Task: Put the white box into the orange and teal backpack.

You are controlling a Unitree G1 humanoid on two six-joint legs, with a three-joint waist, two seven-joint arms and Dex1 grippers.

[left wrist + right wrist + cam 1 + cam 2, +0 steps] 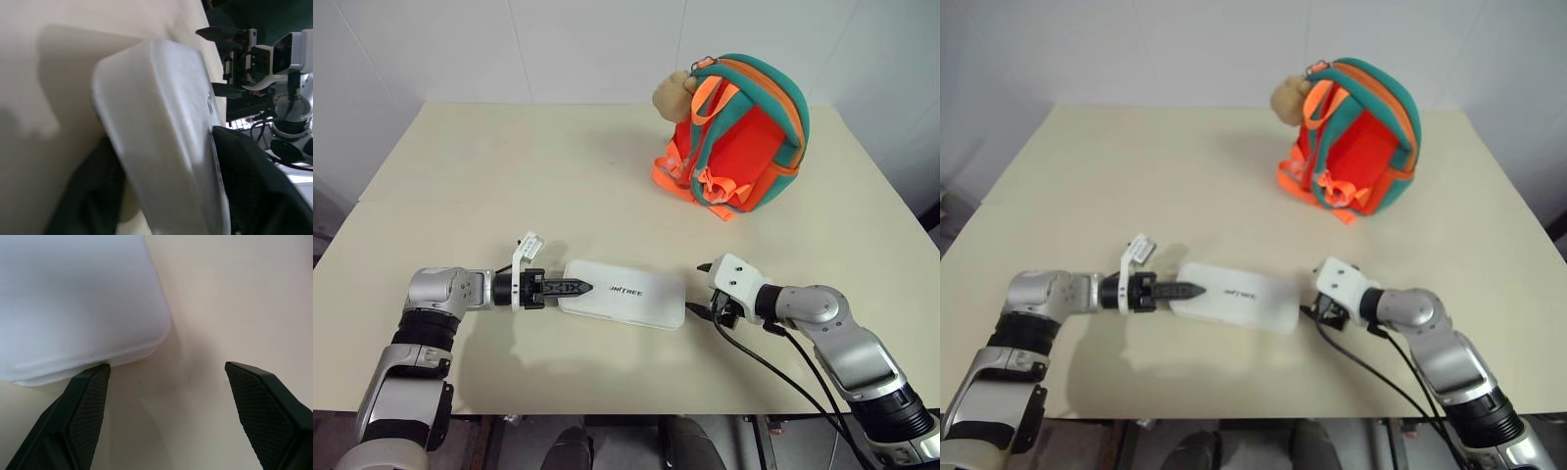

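A cream table [460, 176] lies bare across its back left part. The orange and teal backpack [744, 137] stands upright at the far right, the one tall obstacle. Near the front edge the flat white box [625, 294] lies hemmed between the left gripper [570, 288] and the right gripper [705, 284], with black cables [773, 377] trailing toward the front right.

Before me stands a pale cream desk [509, 176], its matte top running from my near edge back to the wall. A faint seam crosses the left part of its surface. Behind it rises a white wall [509, 49] of flat panels, with thin vertical joints between them. Light falls soft and even from above, casting only pale, blurred shadows on the desk. Below the near edge, a strip of dark floor [626, 441] shows. At the far right, beyond the desk corner, something dark sits low.
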